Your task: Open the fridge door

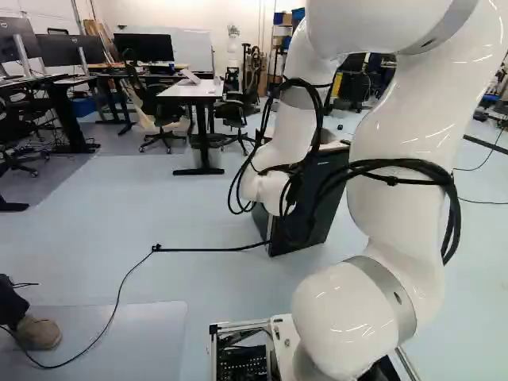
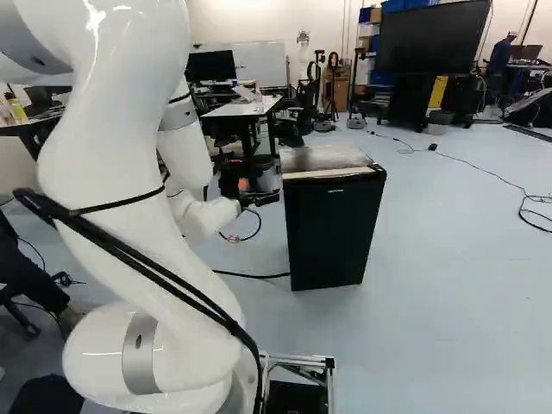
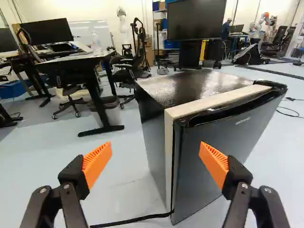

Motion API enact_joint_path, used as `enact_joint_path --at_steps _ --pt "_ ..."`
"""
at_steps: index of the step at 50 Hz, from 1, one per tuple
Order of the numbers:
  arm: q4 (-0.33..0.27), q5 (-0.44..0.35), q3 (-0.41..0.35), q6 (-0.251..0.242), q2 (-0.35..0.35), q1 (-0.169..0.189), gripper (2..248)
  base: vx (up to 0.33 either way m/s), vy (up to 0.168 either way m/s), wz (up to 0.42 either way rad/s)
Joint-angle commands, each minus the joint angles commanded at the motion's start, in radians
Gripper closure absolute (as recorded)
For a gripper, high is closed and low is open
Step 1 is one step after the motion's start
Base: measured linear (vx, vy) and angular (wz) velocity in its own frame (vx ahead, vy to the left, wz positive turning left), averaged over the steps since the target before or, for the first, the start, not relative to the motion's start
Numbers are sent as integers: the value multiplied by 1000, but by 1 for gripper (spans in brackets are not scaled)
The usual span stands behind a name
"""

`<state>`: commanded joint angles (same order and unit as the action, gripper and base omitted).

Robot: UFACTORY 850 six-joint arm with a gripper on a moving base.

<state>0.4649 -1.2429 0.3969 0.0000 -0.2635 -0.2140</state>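
The arm [image 1: 397, 208] partly hides the fridge [image 1: 321, 225] in the left base view.

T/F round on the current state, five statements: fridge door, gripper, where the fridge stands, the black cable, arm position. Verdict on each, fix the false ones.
1. The fridge has its door shut. True.
2. The gripper is clamped on the door's edge. False: its fingers stand wide open, gripping nothing.
3. The fridge stands on top of a desk. False: it stands on the floor.
4. A black cable lies on the floor and runs up to the foot of the fridge. True.
5. In the right base view, the arm rises to the right of the fridge. False: it is to the left.
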Motion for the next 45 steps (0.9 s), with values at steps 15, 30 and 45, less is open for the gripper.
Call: enact_joint_path --at_steps 15,30,45 --pt "54 -67 25 0 -60 2 3 0 0 0" --pt "108 -134 48 0 -117 4 3 0 0 0" --pt "157 -184 70 0 -172 5 3 0 0 0"
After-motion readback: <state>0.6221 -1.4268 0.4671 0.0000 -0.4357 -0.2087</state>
